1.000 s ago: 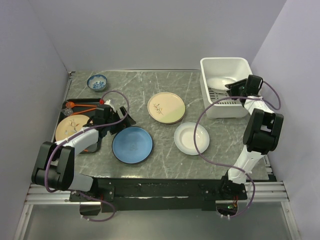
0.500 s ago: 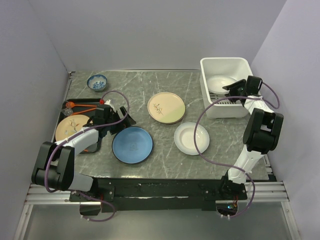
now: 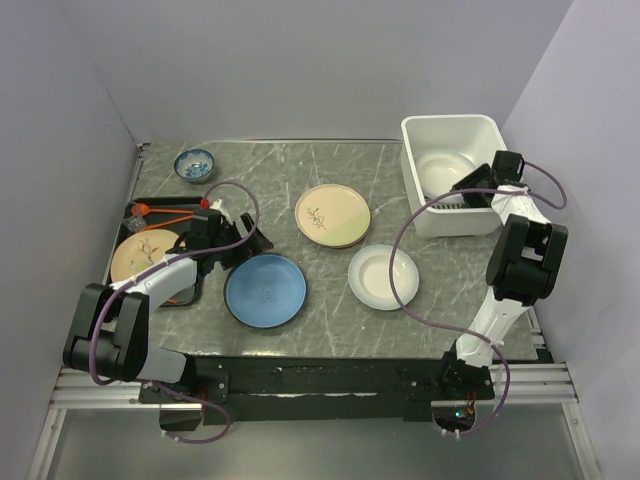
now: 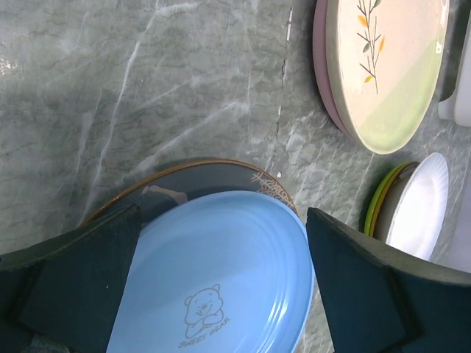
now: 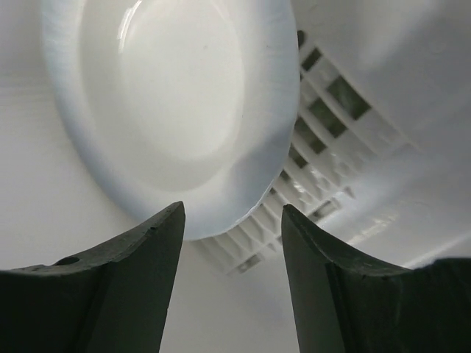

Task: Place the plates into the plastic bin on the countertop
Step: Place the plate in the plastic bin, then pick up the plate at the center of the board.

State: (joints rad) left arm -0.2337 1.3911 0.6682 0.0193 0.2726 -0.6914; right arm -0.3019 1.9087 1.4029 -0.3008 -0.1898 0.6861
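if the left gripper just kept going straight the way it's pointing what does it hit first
Most likely the light blue round plate with a bear print, which lies straight ahead of the open left gripper. It rests on a dark brown-rimmed plate; the gap is unclear.

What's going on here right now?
The right gripper hangs open at the plastic bin, where one white plate lies ungripped. The left gripper is open over the blue plate, not gripping it. The leaf-sprig plate and a second white plate sit on the countertop.
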